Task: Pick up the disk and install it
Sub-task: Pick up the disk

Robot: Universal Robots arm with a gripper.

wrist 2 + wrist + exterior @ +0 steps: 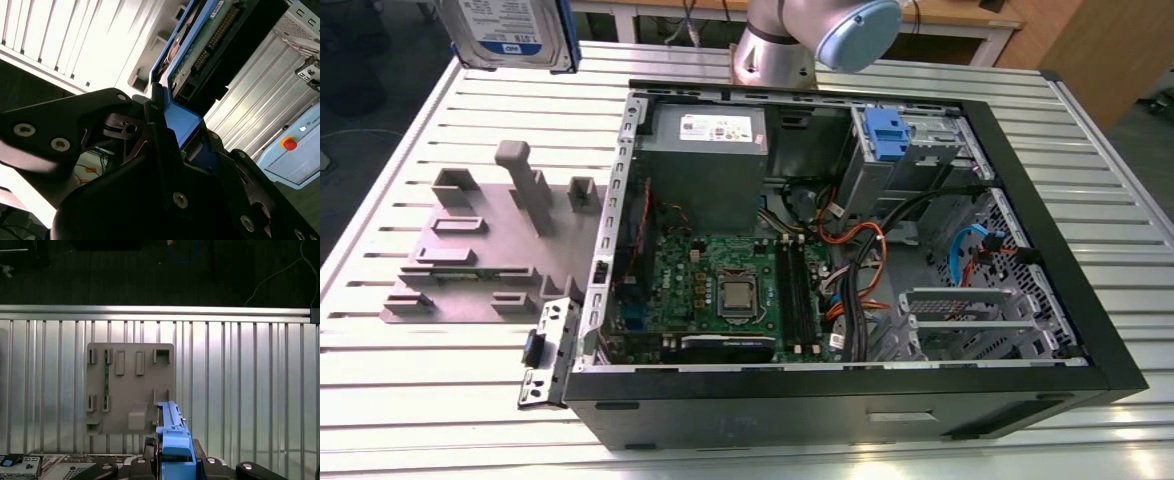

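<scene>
Claw point(180, 122) is closed down to rail width on the disk point(507, 35), gripping it by the blue side rail point(173, 437). Nothing else is in it.

The disk is airborne and outside the open PC case point(1067, 300). It hangs up off the case's far corner on the exterior view's left, label toward that camera. The second wrist view shows its green board side point(200, 47) and the connector pins.

Step in hand, my read: carrying the disk toward the case. To do it well:
- the grip sits on plastic at one end only, so go slow and don't swing, or the disk could pivot in the jaws
- cross the case wall high and don't clip the rim
- stay off the cable bundle point(854, 270); loose orange and black leads lie just beside the drive cage

What's in the case:
- power supply point(707, 150) against the far wall
- motherboard point(720, 270) mid-case, with the CPU point(738, 297) exposed
- drive cage point(927, 165) in the far corner on the exterior view's right, with a bare blue clip point(887, 135) seated in it

The grey fixture plate point(467, 260) sits on the slatted table point(427, 400), just beside the case on the exterior view's left. One slot holds a thin green board point(106, 380) edge-on. I can't tell what kind.
</scene>
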